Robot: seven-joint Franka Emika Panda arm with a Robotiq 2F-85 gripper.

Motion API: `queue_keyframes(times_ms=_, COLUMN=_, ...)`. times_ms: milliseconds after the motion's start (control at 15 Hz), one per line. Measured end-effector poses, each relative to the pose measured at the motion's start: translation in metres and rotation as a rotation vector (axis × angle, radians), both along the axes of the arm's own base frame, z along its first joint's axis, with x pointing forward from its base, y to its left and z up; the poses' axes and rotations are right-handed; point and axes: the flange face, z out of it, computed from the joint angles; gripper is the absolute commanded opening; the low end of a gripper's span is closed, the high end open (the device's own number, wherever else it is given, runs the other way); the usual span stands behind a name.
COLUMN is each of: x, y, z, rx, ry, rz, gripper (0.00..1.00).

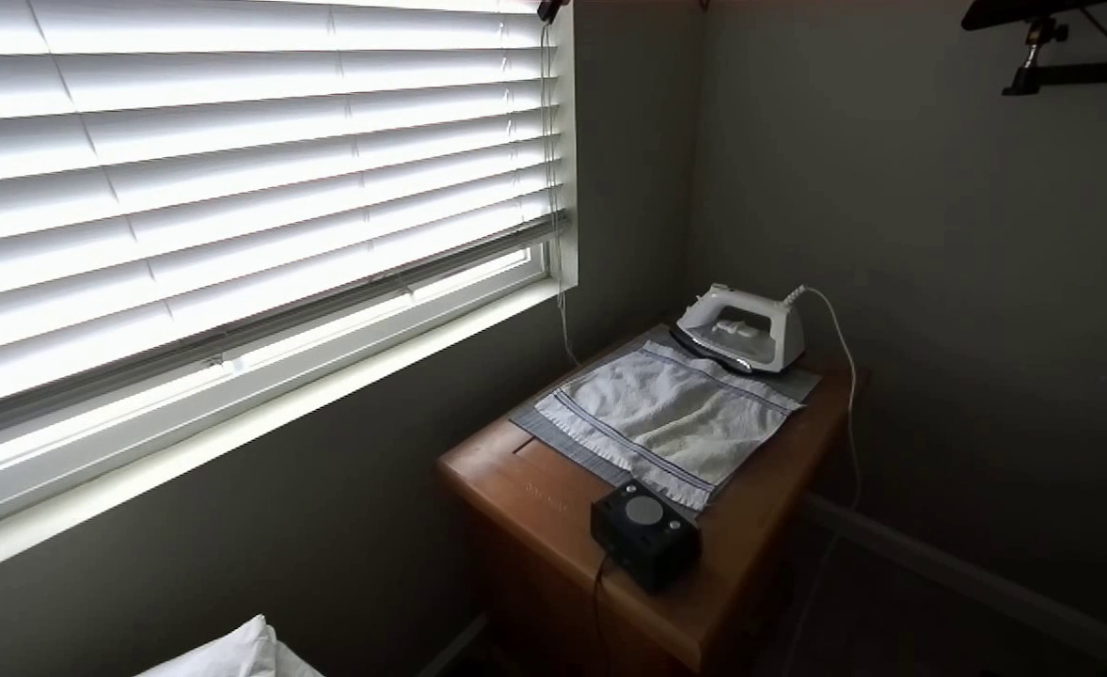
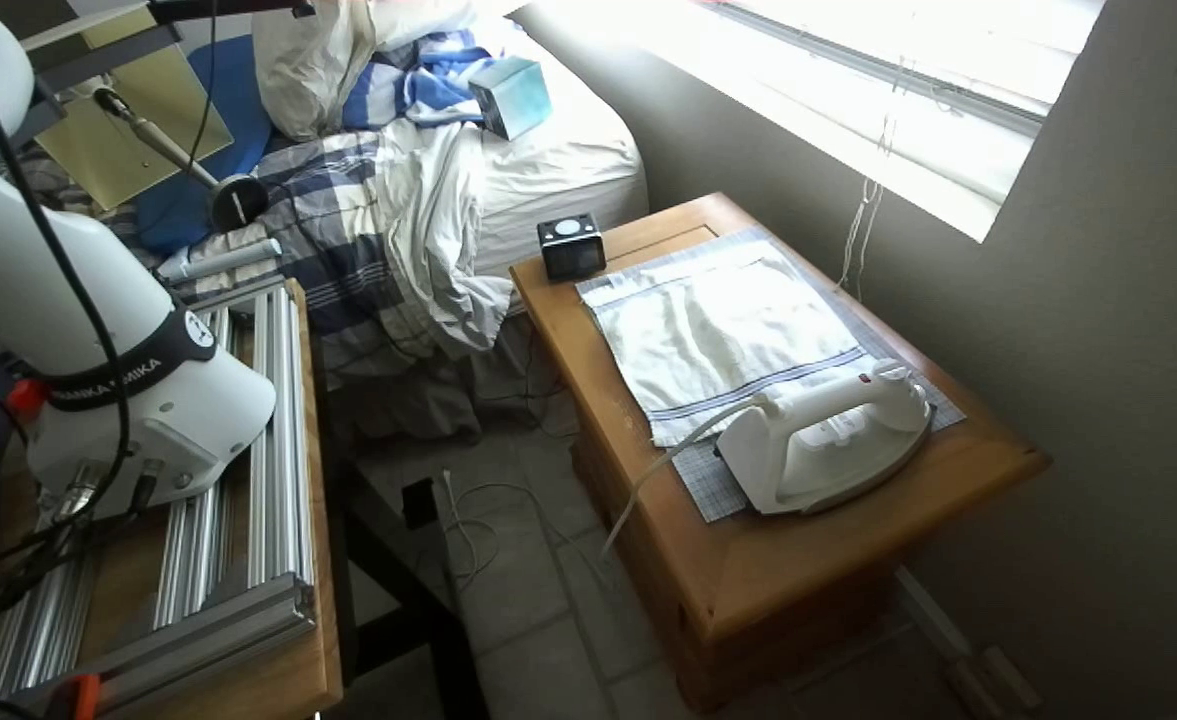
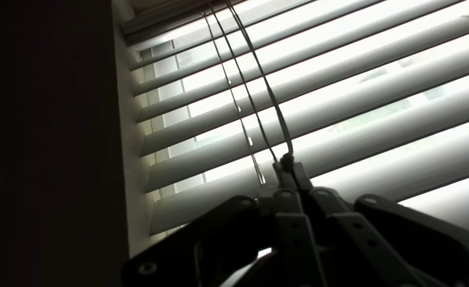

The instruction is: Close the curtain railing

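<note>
Covering most of the window (image 1: 346,344) with the gappy curtain railing (image 1: 233,150), above and beside the counter (image 1: 515,480), and having the end effector (image 3: 293,175) clamped on the cord (image 3: 276,105) right at its knot (image 3: 287,160), presumably to keep it from slipping during a closing pull.

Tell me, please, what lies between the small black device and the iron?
Between the black device and the iron lies a white towel on a grey mat; both exterior views show this.
</note>
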Motion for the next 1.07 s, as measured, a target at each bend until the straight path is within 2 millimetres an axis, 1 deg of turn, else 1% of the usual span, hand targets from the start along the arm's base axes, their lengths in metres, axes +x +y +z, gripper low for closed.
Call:
queue_keyframes(times_ms=200, x=-0.007, y=0.0, z=-0.001, rx=-0.023, ry=0.001, rz=0.008, gripper=0.01)
queue_keyframes(times_ms=400, x=-0.013, y=-0.009, z=-0.003, rx=-0.083, ry=-0.012, rz=-0.002, gripper=0.01)
queue_keyframes(times_ms=467, x=-0.015, y=-0.012, z=-0.004, rx=-0.106, ry=-0.016, rz=-0.003, gripper=0.03)
queue_keyframes(times_ms=600, x=-0.017, y=-0.015, z=-0.006, rx=-0.13, ry=-0.023, rz=-0.002, gripper=0.03)
queue_keyframes(times_ms=1000, x=-0.018, y=-0.014, z=-0.007, rx=-0.138, ry=-0.022, rz=0.004, gripper=0.03)
queue_keyframes(times_ms=1067, x=-0.018, y=-0.014, z=-0.007, rx=-0.138, ry=-0.022, rz=0.004, gripper=0.01)
